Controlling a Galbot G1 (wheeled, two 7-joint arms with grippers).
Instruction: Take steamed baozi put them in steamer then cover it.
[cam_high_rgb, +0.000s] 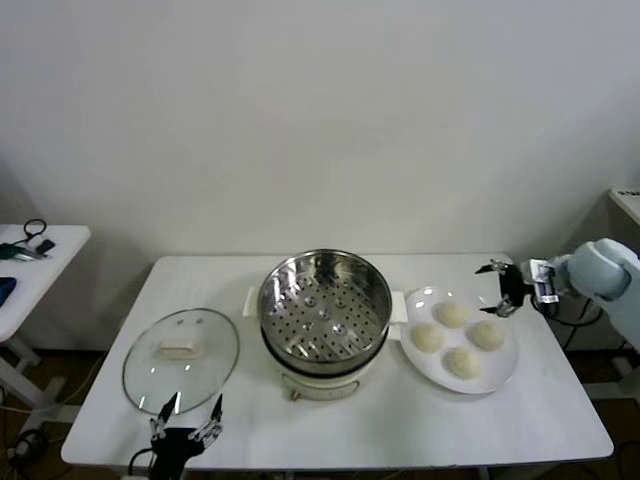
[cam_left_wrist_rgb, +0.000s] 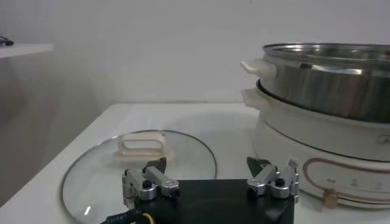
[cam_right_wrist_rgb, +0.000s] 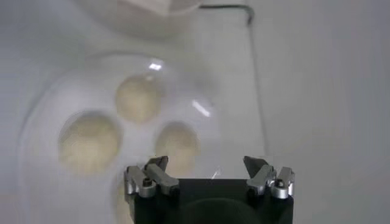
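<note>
The left gripper (cam_high_rgb: 186, 425) sits low at the near edge, fingers pointing away from the body, jaws spread wide with nothing between them. The right gripper (cam_high_rgb: 503, 286) reaches in from the far right on a bent arm, seemingly tilted downward, jaws likewise wide apart and empty.

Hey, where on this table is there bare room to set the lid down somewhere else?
Free: the strip of table behind the glass lid, left of the steamer; the front edge below the steamer and plate; the right front corner. Crowded: the middle row, where lid, steamer and plate of baozi sit nearly side by side.
</note>
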